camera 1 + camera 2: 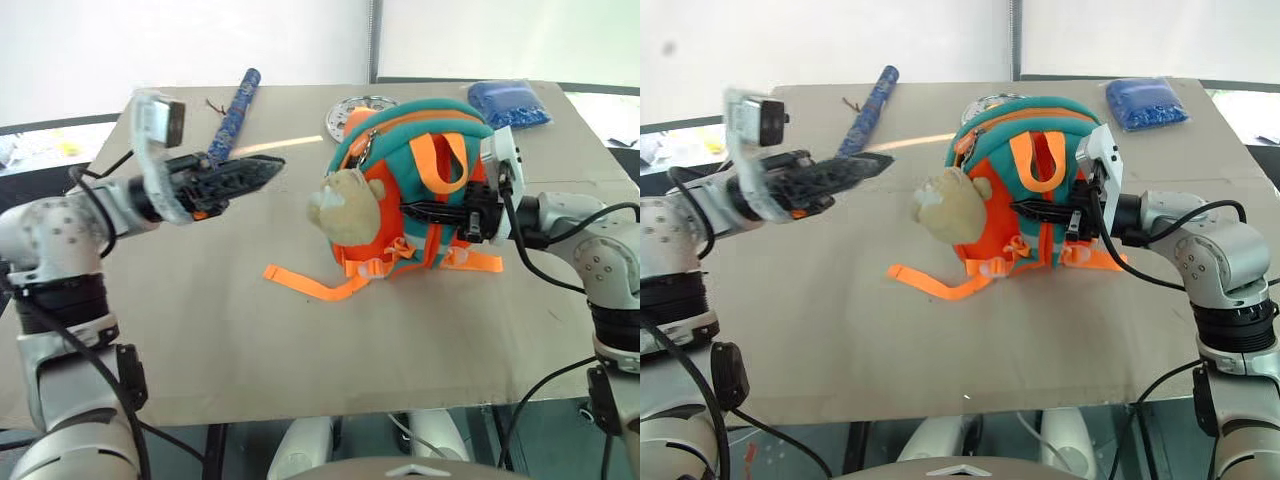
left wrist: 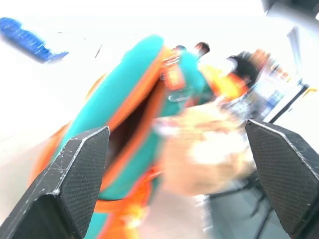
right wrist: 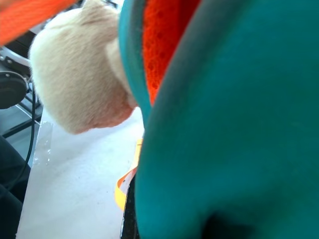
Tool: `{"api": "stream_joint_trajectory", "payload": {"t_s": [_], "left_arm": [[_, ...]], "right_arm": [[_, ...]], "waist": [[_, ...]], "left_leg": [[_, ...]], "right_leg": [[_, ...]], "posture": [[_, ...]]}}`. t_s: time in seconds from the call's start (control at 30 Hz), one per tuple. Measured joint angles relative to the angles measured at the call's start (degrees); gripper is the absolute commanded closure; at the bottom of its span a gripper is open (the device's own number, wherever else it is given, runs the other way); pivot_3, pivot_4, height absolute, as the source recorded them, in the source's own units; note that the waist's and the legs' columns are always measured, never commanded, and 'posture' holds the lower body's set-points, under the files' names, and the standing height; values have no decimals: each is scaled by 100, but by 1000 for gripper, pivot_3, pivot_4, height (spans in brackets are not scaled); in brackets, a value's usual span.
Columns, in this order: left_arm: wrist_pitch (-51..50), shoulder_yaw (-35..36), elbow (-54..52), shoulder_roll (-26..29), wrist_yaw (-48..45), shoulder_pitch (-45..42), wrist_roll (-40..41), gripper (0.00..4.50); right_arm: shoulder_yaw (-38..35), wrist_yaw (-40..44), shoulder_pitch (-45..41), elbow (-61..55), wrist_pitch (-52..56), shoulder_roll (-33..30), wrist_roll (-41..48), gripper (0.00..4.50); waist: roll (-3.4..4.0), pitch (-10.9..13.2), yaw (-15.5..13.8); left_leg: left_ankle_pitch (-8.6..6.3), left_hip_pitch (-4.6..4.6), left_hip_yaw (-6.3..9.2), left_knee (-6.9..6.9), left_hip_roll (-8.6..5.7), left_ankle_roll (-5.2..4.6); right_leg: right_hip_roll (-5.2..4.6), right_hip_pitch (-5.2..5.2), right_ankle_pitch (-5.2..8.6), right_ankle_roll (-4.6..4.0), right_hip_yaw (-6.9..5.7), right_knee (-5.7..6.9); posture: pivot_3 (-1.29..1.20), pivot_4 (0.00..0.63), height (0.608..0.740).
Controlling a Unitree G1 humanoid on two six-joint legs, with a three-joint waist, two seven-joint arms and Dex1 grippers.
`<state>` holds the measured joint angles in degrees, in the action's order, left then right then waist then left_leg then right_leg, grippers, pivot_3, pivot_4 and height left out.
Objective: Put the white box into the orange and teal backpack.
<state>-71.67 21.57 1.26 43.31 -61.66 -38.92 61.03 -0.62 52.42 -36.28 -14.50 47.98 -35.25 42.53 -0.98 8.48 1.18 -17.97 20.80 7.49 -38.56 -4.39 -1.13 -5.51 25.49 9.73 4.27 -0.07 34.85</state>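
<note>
The orange and teal backpack (image 1: 410, 190) stands upright near the middle of the worktop (image 1: 200, 340). It is gripped at its side by the closed right hand (image 1: 440, 212). The left hand (image 1: 262, 170) is held wide open and empty, apart from the backpack. The white box cannot be seen.

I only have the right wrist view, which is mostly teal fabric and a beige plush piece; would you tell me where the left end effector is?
Observer: The left end effector hovers above the table to the robot's left of the backpack, fingers open with nothing in them.
Operator: Thank you. Is the backpack's zip open?
Observer: Yes, the orange and teal backpack gapes along its top seam in the left wrist view.
Operator: And what lies behind it?
Observer: A silver plate sits just behind it on the table.
</note>
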Motion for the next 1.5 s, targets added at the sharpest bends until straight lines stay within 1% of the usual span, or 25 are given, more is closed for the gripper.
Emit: {"api": "stream_joint_trajectory", "payload": {"t_s": [0.1,0.13,0.2,0.3,0.33,0.43,0.47,0.5,0.53,0.57,0.63,0.73,0.83,0.93,0.97,1.03,1.1,1.17,1.23,1.27,1.3,1.37,1.4,1.43,1.5], "left_arm": [[-60,-66,-691,-533,627,409,162,37],[-37,-161,-881,-798,952,474,161,37],[-2,-303,-1055,-1077,1315,494,155,37],[402,-849,-1431,-1454,1814,550,-231,37],[563,-976,-1432,-1655,1975,557,-343,557],[628,-1024,-1432,-1698,2069,573,-331,1527],[625,-1018,-1428,-1692,2073,592,-284,2029],[622,-1017,-1425,-1679,2073,604,-262,2386],[621,-1017,-1407,-1657,2068,603,-245,2575],[626,-1005,-1320,-1577,2040,568,-240,2990],[626,-856,-1123,-1546,2024,495,-157,3579],[596,-519,-796,-1549,2096,432,235,4056],[487,-81,-443,-1368,2179,490,652,4113],[601,27,-361,-1237,2069,888,652,4117],[824,-41,-339,-1246,1991,1199,562,4118],[1114,-76,-326,-1322,1949,1513,470,4124],[1197,131,-223,-1447,2144,1912,522,4191],[1142,444,-9,-1633,2445,2237,853,4227],[1056,615,67,-1703,2748,2326,1204,4228],[991,772,73,-1712,2947,2309,1555,4228],[980,806,72,-1711,2982,2305,1626,4228],[847,1012,205,-1618,3250,2253,2251,4228],[802,1014,258,-1533,3293,2297,2337,4228],[784,960,276,-1386,3306,2392,2254,4228],[799,871,272,-1296,3303,2528,2043,4228]], "right_arm": [[32,51,-12,106,-81,30,-85,4500],[67,75,-31,157,-97,53,-113,4500],[127,103,-63,200,-119,104,-149,4500],[175,118,-91,215,-121,118,-183,4500],[207,119,-113,223,-121,141,-189,4500],[214,115,-122,254,-121,146,-214,4500],[214,113,-122,271,-123,146,-231,4500],[214,110,-122,275,-128,146,-241,4500],[214,97,-125,279,-136,149,-259,4500],[208,45,-149,336,-175,189,-311,4500],[195,-158,-273,459,-216,312,-384,4500],[48,-495,-437,622,-311,451,-453,4500],[-224,-1073,-759,1050,-303,719,-469,4500],[-473,-1693,-1164,1562,-85,1069,-299,4500],[-499,-1924,-1273,1797,81,1179,-173,4500],[-498,-2119,-1274,2000,181,1258,-144,4500],[-631,-2442,-1276,2164,183,1231,-181,4500],[-743,-2664,-1263,2274,182,1111,-212,4500],[-769,-2792,-1263,2331,172,1106,-219,4500],[-769,-2827,-1263,2336,165,1106,-217,4500],[-769,-2831,-1263,2336,164,1106,-217,4500],[-769,-2910,-1270,2360,112,1107,-207,4500],[-769,-2920,-1279,2378,80,1107,-203,4500],[-769,-2938,-1302,2420,54,1107,-191,4500],[-770,-2983,-1304,2446,49,1107,-170,4500]], "waist": [[-1,0,-51],[-2,0,-57],[-2,0,-45],[-1,-1,-33],[-2,-1,-36],[-2,-1,-37],[-2,-1,-39],[-2,-1,-38],[-2,-1,-38],[-2,-1,-38],[-1,-1,-36],[-1,-1,-8],[-1,-1,60],[1,-5,132],[-2,-7,128],[-3,-9,108],[3,-17,60],[2,-17,29],[1,-16,-36],[1,-16,-53],[1,-16,-55],[0,-17,-38],[0,-17,-24],[0,-17,-6],[1,-17,10]], "left_leg": [[0,0,1,-1,1,1],[1,0,2,-2,1,1],[1,0,0,-2,1,2],[0,-4,-9,4,1,2],[0,-4,-10,4,1,2],[0,-4,-10,4,1,2],[1,-3,-10,4,1,2],[0,-3,-11,4,0,2],[0,-3,-11,4,0,2],[0,-3,-11,4,-1,2],[1,-4,-11,3,-2,2],[0,-2,-12,7,0,2],[1,-2,-12,11,1,2],[1,-11,-20,15,1,2],[1,-12,-19,15,2,2],[1,-11,-16,15,2,2],[1,-13,-14,11,-4,1],[1,-9,-8,6,-7,1],[1,-7,-2,3,-6,1],[1,-6,0,3,-5,1],[1,-6,-1,3,-5,1],[0,-7,-6,3,-7,1],[0,-7,-8,4,-7,1],[1,-8,-11,8,-11,1],[1,-12,-15,14,-19,1]], "right_leg": [[-3,0,-1,-1,-1,3],[-3,0,-1,-2,-3,3],[-3,1,-2,-2,-2,5],[-3,1,-2,-2,7,2],[-3,2,-2,-3,7,1],[-2,2,-2,-3,7,2],[-2,2,-2,-3,7,1],[-2,2,-2,-3,7,1],[-2,2,-2,-3,7,1],[-1,2,-2,-3,7,2],[-1,4,-2,-3,7,3],[1,10,-2,-3,10,2],[2,12,-2,-3,11,0],[1,11,-2,-3,14,1],[1,10,-2,-4,13,0],[0,8,-2,-4,11,1],[-7,3,-2,-4,11,3],[-7,4,-2,-4,8,4],[-6,4,-3,-4,1,7],[-7,4,-3,-4,0,7],[-7,4,-3,-5,0,7],[-8,3,-3,-4,5,6],[-7,4,-3,-4,7,6],[-6,6,-3,-4,8,5],[-5,7,-2,-4,13,4]], "posture": [[0,150,733],[0,150,733],[0,150,733],[0,150,733],[0,150,733],[0,150,733],[0,150,733],[0,150,733],[0,150,733],[0,150,733],[0,150,733],[0,150,733],[0,150,733],[0,150,733],[0,150,733],[0,150,733],[0,150,733],[0,150,733],[0,150,733],[0,150,733],[0,150,733],[0,150,733],[0,150,733],[0,150,733],[0,150,733]]}}
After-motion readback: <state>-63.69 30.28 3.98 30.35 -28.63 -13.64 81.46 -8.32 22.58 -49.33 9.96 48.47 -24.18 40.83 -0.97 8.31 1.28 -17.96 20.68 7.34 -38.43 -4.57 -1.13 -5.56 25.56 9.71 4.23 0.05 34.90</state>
